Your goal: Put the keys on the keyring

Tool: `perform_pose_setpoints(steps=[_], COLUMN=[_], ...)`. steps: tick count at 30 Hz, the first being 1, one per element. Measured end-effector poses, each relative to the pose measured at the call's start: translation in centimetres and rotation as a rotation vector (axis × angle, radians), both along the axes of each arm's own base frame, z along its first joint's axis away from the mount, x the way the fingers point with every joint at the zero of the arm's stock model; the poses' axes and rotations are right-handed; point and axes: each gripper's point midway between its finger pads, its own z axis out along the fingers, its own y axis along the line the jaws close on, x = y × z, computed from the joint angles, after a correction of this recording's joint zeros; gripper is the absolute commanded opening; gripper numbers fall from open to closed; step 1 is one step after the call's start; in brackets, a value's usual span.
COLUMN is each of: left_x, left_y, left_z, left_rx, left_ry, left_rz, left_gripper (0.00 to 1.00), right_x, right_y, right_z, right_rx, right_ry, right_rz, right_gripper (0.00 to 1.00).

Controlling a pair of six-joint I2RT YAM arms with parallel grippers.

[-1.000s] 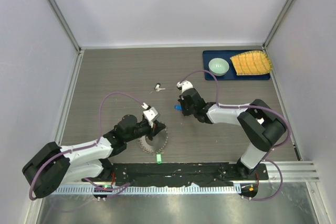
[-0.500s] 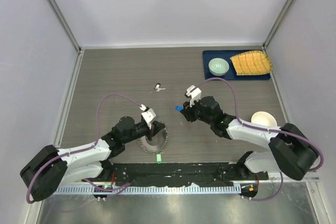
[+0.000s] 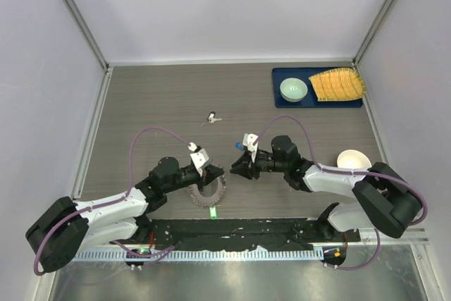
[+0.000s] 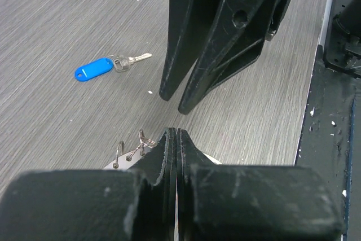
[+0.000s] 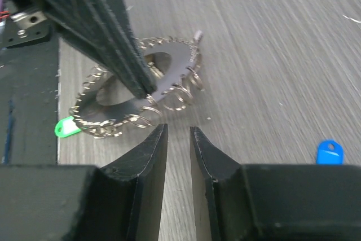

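Observation:
The keyring (image 3: 206, 192) is a bristly grey metal ring held up above the table's front middle. My left gripper (image 3: 211, 173) is shut on its far rim; the left wrist view shows the closed jaws (image 4: 176, 131) on the ring's edge (image 4: 125, 154). My right gripper (image 3: 237, 168) hovers just right of the ring, its jaws a narrow gap apart and empty (image 5: 177, 128). The keyring (image 5: 141, 91) is just ahead of it. The blue key (image 3: 239, 146) lies behind the right gripper and also shows in both wrist views (image 4: 93, 69) (image 5: 329, 152). The green key (image 3: 213, 212) lies in front of the ring (image 5: 66, 128).
A small dark-headed key (image 3: 211, 116) lies further back on the table. A blue tray (image 3: 282, 75) at the back right holds a green bowl (image 3: 293, 89) and a yellow cloth (image 3: 338, 84). A white bowl (image 3: 350, 158) sits by the right arm. A black rail (image 3: 239, 232) runs along the front edge.
My right gripper has moved from over the blue key forward and left, up to the keyring's right side. The blue key stays on the table. The left gripper has barely moved.

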Motion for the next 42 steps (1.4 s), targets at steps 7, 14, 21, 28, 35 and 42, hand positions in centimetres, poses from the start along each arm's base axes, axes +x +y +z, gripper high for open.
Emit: perform_pose_setpoints(steps=[7,14,21,28,35,42], left_x=[-0.3,-0.5,-0.6,-0.7,-0.7,-0.5], left_y=[-0.2,-0.3,-0.3,-0.4,-0.4,0.4], left_z=[0.0,0.1,0.1,0.2,0.3,1.5], left_rx=[-0.003,-0.005,-0.008,-0.010,-0.016,-0.062], left_ry=[0.002,0.003,0.002,0.003,0.002,-0.017], left_rz=[-0.021,-0.034,-0.039,-0.047,-0.046,0.008], left_gripper=[0.00,0.00,0.00,0.00,0.03,0.30], right_x=[-2.0,-2.5,-2.7,-3.2,-3.1,-3.1], right_y=[1.0,1.8,2.3,2.5,2.6,2.7], right_z=[0.1,0.0,0.0,-0.3,-0.1,0.1], right_rx=[0.036,0.044,0.049,0.055,0.064,0.064], right_ry=[0.013,0.030,0.039,0.060,0.063,0.048], right_rz=[0.145,0.207,0.238,0.268,0.262,0.263], right_gripper=[0.28,0.23,0.14,0.02,0.01,0.01])
